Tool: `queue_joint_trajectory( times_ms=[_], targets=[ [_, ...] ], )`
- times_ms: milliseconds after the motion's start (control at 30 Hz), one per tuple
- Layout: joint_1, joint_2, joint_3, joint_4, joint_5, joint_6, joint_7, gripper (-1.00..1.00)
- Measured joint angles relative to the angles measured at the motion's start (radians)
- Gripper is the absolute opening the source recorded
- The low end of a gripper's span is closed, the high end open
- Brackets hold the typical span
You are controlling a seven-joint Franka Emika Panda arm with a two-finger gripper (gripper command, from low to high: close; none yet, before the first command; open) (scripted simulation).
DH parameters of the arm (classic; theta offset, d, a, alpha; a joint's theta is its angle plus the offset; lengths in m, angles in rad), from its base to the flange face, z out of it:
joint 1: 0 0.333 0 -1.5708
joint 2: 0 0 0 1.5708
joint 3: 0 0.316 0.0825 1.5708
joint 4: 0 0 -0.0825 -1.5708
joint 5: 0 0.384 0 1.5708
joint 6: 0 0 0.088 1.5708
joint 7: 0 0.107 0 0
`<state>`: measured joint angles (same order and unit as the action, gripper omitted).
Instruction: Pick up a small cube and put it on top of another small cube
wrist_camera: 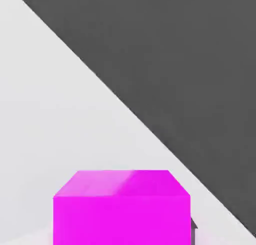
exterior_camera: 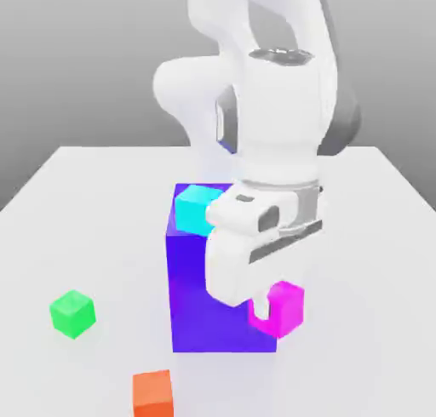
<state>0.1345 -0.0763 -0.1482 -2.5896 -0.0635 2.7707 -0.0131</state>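
The small magenta cube (exterior_camera: 285, 307) is held up in front of the right side of a tall blue-purple block (exterior_camera: 200, 296), well above the white table. My gripper (exterior_camera: 272, 315) comes straight down on it and is shut on it. One white finger (exterior_camera: 260, 310) covers its left face in the exterior view; the other finger is hidden behind the cube. In the hand view the magenta cube (wrist_camera: 122, 209) appears very close. The small green cube (exterior_camera: 72, 313) rests alone on the table far to the exterior view's left.
A cyan cube (exterior_camera: 197, 208) lies on top of the blue-purple block, right beside my wrist. An orange cube (exterior_camera: 153, 393) rests near the table's front edge. The white table (exterior_camera: 77, 219) spreads between the block and the green cube.
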Motion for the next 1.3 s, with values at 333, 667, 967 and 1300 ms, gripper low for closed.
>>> queue_joint_trajectory(
  times_ms=[333,667,967,1300],
  targets=[
    [-0.114,-0.073,-0.197,-0.027,-0.066,-0.053,-0.47,-1.0],
    [-0.184,-0.051,-0.374,-0.091,-0.064,-0.096,-0.923,-1.0],
    [-0.204,-0.004,-0.451,-0.121,-0.011,-0.126,-1.196,-1.0],
    [-0.181,0.05,-0.445,-0.097,0.09,-0.095,-1.271,-1.0]
  ],
)
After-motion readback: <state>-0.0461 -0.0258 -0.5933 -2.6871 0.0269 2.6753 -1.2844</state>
